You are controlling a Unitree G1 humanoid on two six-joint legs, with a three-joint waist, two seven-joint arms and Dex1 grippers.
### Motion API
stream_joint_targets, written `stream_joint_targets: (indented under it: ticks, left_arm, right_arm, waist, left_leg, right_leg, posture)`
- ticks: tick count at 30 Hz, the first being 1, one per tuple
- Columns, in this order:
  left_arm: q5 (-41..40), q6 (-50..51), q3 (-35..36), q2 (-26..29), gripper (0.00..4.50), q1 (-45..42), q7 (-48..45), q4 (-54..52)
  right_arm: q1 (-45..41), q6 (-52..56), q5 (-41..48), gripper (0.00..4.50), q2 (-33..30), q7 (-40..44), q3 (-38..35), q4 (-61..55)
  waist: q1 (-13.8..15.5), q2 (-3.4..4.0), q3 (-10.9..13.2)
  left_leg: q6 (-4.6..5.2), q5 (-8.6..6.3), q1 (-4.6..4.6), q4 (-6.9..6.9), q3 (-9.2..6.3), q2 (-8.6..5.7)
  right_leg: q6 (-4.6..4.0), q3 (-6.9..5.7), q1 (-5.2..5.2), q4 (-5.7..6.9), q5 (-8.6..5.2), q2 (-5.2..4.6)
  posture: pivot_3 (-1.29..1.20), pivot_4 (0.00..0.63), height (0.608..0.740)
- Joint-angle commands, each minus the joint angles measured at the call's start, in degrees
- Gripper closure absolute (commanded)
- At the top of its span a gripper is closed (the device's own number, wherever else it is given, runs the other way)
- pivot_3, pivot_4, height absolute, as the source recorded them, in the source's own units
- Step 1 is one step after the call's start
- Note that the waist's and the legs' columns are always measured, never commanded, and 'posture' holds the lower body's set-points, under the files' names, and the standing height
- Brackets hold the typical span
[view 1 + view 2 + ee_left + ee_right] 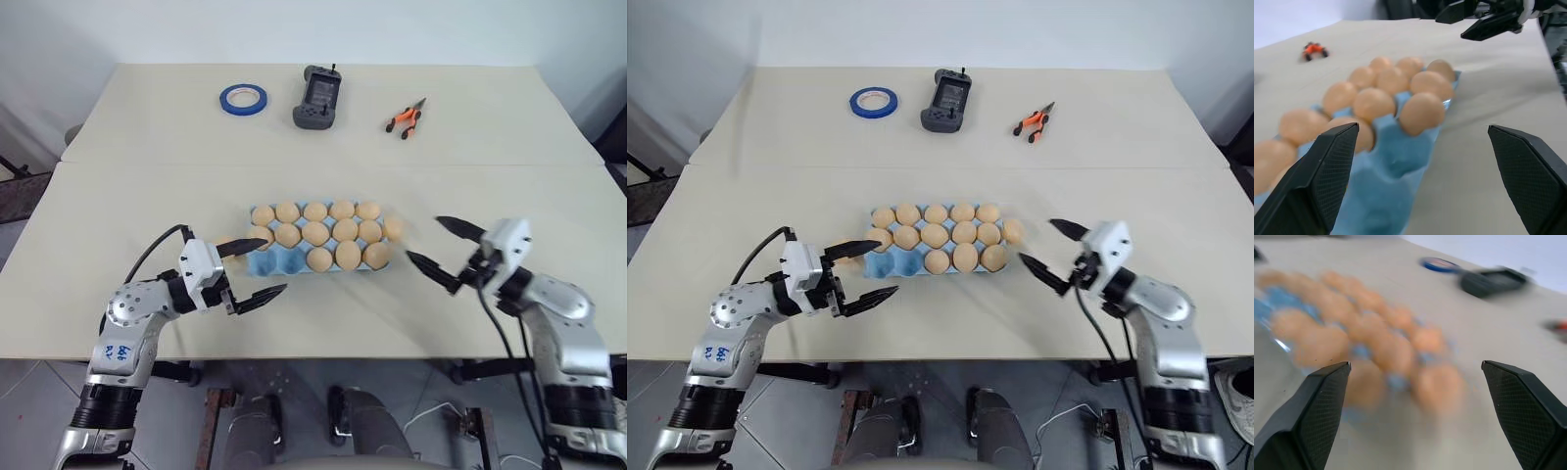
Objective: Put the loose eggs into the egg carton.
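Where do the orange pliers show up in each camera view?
Left eye view: pliers at the table's far side, right of the grey remote.
Right eye view: same spot, right of the remote.
Left wrist view: small orange shape beyond the egg carton.
Right wrist view: an orange blur at the edge, likely the pliers.
Shared landmark: the egg carton.
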Motion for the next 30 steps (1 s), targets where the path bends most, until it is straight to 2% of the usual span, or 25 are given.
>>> stream_joint_targets:
  ticks: [1,7,13,20,22,30]
  left_arm:
    - [-1.53,3.07,-0.74,0.12,0.0,-1.91,-1.56,-0.12]
    - [-0.2,1.87,-1.49,-1.24,0.0,-5.67,-1.82,2.48]
    - [-0.38,1.88,-1.07,-1.19,0.0,-6.02,-2.02,2.75]
    - [-0.51,0.74,0.12,-1.0,0.0,-5.05,-1.36,1.6]
    - [-0.17,0.45,0.32,-0.73,0.0,-4.66,-1.13,1.43]
    - [0.16,0.69,1.18,-0.73,0.0,-2.66,1.09,-1.29]
  right_arm:
    - [3.41,-3.82,1.48,0.02,-1.32,-0.08,-4.85,1.55]
    - [6.27,-12.61,0.52,0.02,-1.66,0.59,-7.94,11.8]
    - [3.53,-15.18,0.61,0.02,-2.3,3.04,-5.9,16.76]
    - [-8.93,-8.56,-0.45,0.02,-2.7,7.71,2.46,20.65]
    - [-16.58,-7.1,-2.43,0.02,-2.23,9.5,6.14,25.48]
    - [-32.88,-10.39,-10.74,0.02,-0.86,13.4,14.8,44.31]
  waist:
    - [-0.1,0.0,0.0]
    - [-0.04,0.0,0.0]
    - [-0.18,0.0,0.0]
    - [-0.45,0.0,0.0]
    - [-0.68,0.0,0.0]
    - [-0.21,0.01,0.01]
  left_leg:
    - [-0.02,0.01,0.01,0.0,0.0,0.02]
    - [0.03,0.11,0.03,0.11,-0.01,-0.02]
    - [0.05,0.14,0.03,0.14,0.02,-0.01]
    - [0.06,0.21,0.05,0.15,0.02,-0.01]
    - [0.06,0.23,0.04,0.15,0.01,0.0]
    - [0.34,0.33,0.0,0.1,-0.02,-0.02]
  right_leg:
    - [0.0,0.0,0.0,0.0,0.0,0.02]
    - [0.05,0.02,0.08,-0.05,0.0,0.03]
    - [0.09,0.09,0.08,-0.03,0.02,0.02]
    - [0.08,0.1,0.08,0.03,0.03,0.01]
    - [0.07,0.1,0.07,0.05,0.03,0.01]
    - [0.03,0.04,0.02,0.09,0.04,-0.05]
  posture:
    - [0.0,0.15,0.74]
    - [0.0,0.15,0.74]
    - [0.0,0.15,0.74]
    - [0.0,0.15,0.74]
    - [0.0,0.15,0.74]
    - [0.0,0.15,0.74]
